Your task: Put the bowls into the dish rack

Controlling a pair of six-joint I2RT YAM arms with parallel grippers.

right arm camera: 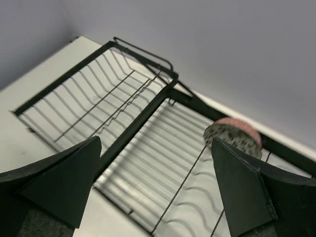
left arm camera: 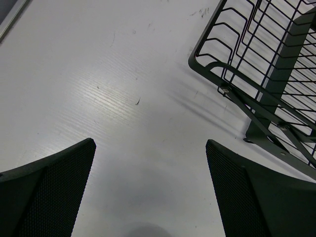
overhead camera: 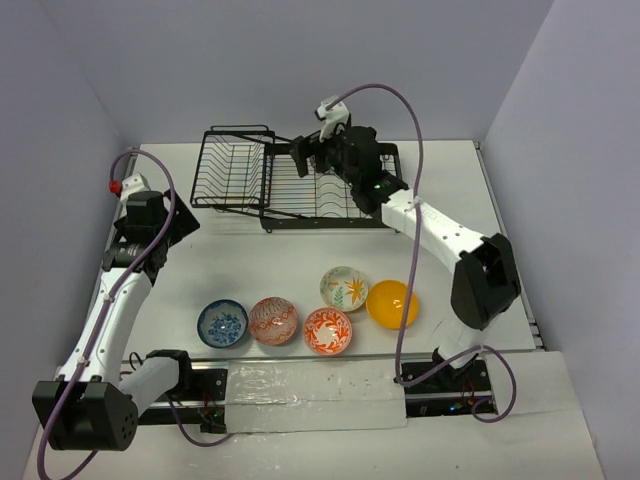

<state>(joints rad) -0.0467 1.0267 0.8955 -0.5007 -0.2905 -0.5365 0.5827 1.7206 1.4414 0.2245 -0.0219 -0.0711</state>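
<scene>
Nearest the arm bases, well behind both sets of fingers, five small round bowls sit on the white counter (overhead camera: 250, 255). A blue patterned bowl (overhead camera: 222, 323), a pink-red patterned bowl (overhead camera: 273, 320) and an orange-red floral bowl (overhead camera: 328, 330) form a tight row, with a white bowl with green and orange leaves (overhead camera: 344, 288) and a plain orange-yellow bowl (overhead camera: 392, 304) just beyond. They lie so close together that, in my judgement, fingers closing on one rim could shove a neighbour or pinch two rims at once, and a glazed rim may slip from a shallow grip. Further out, the left arm's fingers (left arm camera: 49, 190) are spread wide and empty above bare counter. The tilted basket section (left arm camera: 232, 74) of the black wire dish rack (right arm camera: 148, 111) is just ahead of them and to their right, so a forward swing from here could hook a wire and drag the light rack. Farthest off, the right arm's fingers (right arm camera: 54, 173) stand fully apart, holding nothing, over the rack's curved dividers. A grey-black speckled bowl with a pink-red lip (right arm camera: 232, 134) stands on edge in the dividers just beside the tip of the right-hand finger; whether they touch I cannot tell. Pulling back sideways or low could clip that bowl and roll it out of its slot, or catch a fingertip under a wire and lift the rack.
</scene>
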